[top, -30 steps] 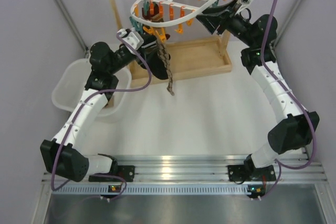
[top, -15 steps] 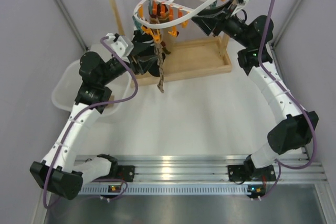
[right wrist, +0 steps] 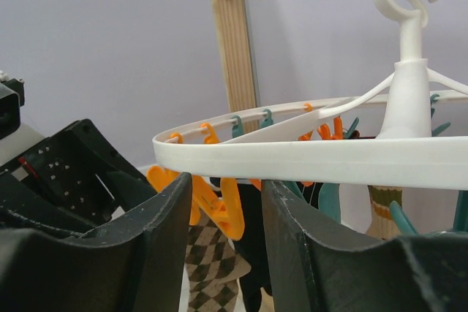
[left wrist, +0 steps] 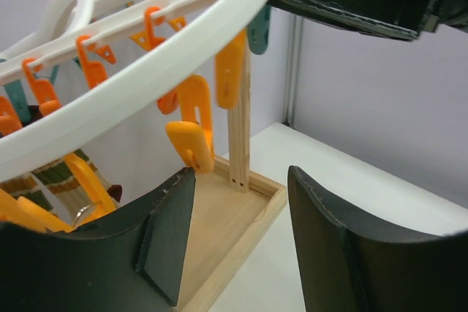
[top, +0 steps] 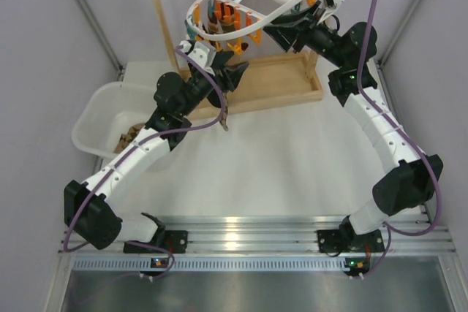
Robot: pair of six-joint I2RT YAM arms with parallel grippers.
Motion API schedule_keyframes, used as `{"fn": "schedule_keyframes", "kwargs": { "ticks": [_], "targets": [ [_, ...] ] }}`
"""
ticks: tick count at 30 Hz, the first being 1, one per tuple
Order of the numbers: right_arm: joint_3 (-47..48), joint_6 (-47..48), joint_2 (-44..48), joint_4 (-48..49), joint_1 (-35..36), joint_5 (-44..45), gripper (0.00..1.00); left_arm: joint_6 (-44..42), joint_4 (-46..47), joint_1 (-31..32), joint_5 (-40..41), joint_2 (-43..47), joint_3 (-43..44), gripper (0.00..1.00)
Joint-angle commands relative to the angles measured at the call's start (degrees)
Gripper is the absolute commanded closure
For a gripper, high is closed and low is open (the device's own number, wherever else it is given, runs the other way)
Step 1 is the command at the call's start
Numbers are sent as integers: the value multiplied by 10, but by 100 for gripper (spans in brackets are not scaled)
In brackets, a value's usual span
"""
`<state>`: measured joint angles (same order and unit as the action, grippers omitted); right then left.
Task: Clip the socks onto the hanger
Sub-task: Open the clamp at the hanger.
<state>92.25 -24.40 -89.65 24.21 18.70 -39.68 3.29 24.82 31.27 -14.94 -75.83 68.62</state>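
Right wrist cam has the rim of the white hanger running straight across the tips of the right gripper. Its jaws sit partway apart, and honestly I can't tell if they're pinching the rim or just parked under it. The hanger's hook is looped over the top bar of the wooden stand. One diamond-pattern sock hangs down below the orange clips on the near side.

Left wrist cam shows the left gripper right under the rim. Its jaws are a fair way open with nothing between them, and one of the orange clips hangs just above the gap.

From the top external view, the sock dangles beside that gripper, in front of the stand. The white tub by the left arm has some brownish fabric in it.
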Motion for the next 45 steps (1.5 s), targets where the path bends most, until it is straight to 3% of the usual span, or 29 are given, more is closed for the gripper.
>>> {"fn": "schedule_keyframes", "kwargs": {
  "ticks": [1,4,16,21,30,34,41,45],
  "targets": [
    [5,11,30,11,8,9,58,16,92,3,73,-19,-4,41],
    [7,12,29,11,9,11,58,-12,112,3,59,-34,-4,36],
    [16,15,20,7,12,13,58,9,167,3,102,-73,7,42],
    [20,17,18,1,13,13,58,-5,175,3,88,-57,-2,60],
    [27,20,12,-4,16,13,57,-16,189,4,62,-55,-2,63],
    [31,22,9,-10,18,14,56,-22,186,4,42,-50,-6,79],
    [30,19,23,-41,23,15,55,-75,166,5,9,-25,-27,99],
    [-14,28,50,-50,23,2,56,-99,162,4,-8,-18,-31,100]
  ]
}}
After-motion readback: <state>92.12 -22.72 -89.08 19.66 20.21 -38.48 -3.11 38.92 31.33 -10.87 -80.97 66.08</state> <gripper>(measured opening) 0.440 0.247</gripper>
